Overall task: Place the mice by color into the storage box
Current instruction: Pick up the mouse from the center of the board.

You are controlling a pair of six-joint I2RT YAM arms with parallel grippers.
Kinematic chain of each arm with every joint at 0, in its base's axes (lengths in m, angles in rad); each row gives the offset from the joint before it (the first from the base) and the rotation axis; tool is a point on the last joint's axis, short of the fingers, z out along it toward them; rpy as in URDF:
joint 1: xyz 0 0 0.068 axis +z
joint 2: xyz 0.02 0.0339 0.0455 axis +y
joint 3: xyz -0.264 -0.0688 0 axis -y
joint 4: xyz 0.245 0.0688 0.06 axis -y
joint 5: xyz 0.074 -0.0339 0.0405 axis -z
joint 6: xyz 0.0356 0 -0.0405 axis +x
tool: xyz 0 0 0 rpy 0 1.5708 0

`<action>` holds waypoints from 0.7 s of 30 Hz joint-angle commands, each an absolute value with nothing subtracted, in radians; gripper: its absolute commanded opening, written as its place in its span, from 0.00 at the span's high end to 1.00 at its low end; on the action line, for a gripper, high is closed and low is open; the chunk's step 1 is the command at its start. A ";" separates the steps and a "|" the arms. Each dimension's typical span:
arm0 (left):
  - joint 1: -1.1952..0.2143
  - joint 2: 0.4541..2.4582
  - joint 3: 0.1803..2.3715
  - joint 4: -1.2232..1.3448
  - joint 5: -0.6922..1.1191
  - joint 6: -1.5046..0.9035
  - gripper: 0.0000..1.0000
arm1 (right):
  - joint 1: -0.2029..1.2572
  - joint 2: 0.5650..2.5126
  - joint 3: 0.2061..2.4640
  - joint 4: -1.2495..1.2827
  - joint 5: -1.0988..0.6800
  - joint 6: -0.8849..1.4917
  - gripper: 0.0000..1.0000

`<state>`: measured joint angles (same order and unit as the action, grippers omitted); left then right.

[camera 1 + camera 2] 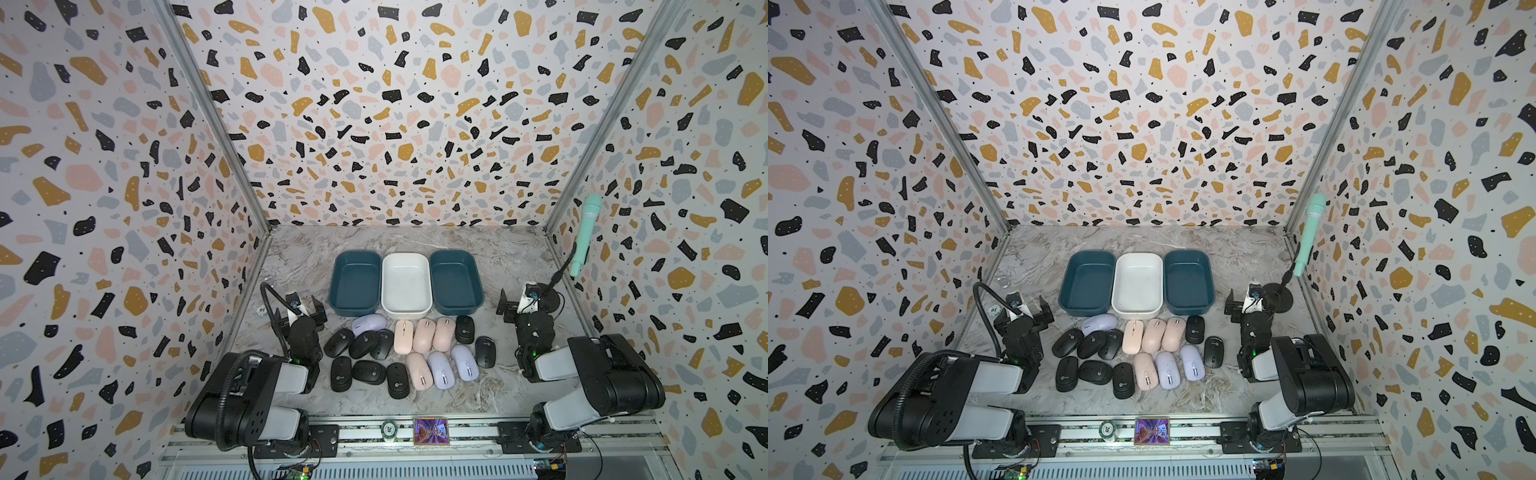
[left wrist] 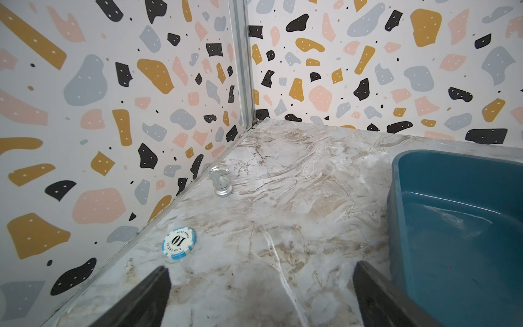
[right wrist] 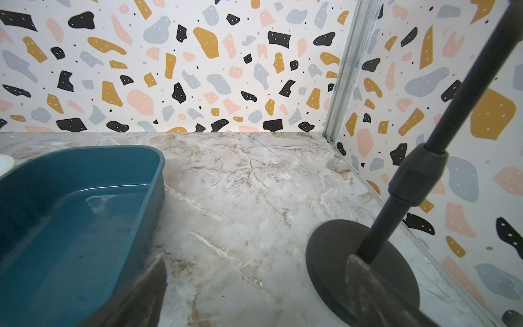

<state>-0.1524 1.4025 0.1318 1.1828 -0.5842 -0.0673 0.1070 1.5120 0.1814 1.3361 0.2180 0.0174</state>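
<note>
top views both show the 15 mice (image 1: 424, 336) bunched on the bench (image 1: 457, 399), just in front of 3 empty boxes (image 1: 406, 311) set side by side: teal, white, teal. nothing is sorted, so this reads as the very start. left claw (image 2: 263, 286) and right claw (image 3: 254, 283) are both released, grasping nothing, one at each side of the pile. next move likely calls for an edge pick — the black mouse (image 1: 485, 351) nearest the right claw looks least crowded — pinched across its narrow sides.

The left arm (image 1: 286, 376) and right arm (image 1: 557, 368) are black with pale grey covers; a ribbed hose (image 1: 221, 409) lines the left.
</note>
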 commanded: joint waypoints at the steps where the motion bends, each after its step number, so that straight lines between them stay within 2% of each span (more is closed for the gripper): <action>1: -0.153 1.391 0.146 1.227 -0.589 -0.068 0.00 | 0.112 1.503 0.183 1.335 0.227 0.020 0.00; 4: -0.153 1.346 0.155 1.205 -0.611 -0.069 0.08 | 0.125 1.486 0.176 1.340 0.248 0.004 0.10; 6: -0.153 1.243 0.210 0.998 -0.643 -0.095 0.14 | 0.149 1.431 0.183 1.240 0.271 0.006 0.13; 7: -0.153 1.190 0.238 0.903 -0.673 -0.117 0.19 | 0.155 1.432 0.157 1.301 0.291 -0.007 0.15; 9: -0.153 1.100 0.251 0.802 -0.685 -0.184 0.21 | 0.173 1.426 0.126 1.366 0.310 -0.017 0.16; 11: -0.155 1.028 0.247 0.755 -0.624 -0.217 0.24 | 0.173 1.426 0.124 1.369 0.311 -0.018 0.17; 15: -0.156 0.945 0.278 0.631 -0.587 -0.258 0.24 | 0.168 1.428 0.157 1.311 0.295 -0.019 0.17; 17: -0.156 0.922 0.298 0.588 -0.584 -0.274 0.24 | 0.197 1.377 0.249 1.116 0.395 -0.025 0.17; 19: -0.156 0.910 0.318 0.562 -0.569 -0.284 0.25 | 0.193 1.312 0.409 0.819 0.355 0.004 0.22; 21: -0.157 0.912 0.342 0.539 -0.555 -0.292 0.25 | 0.197 1.295 0.505 0.697 0.322 0.013 0.22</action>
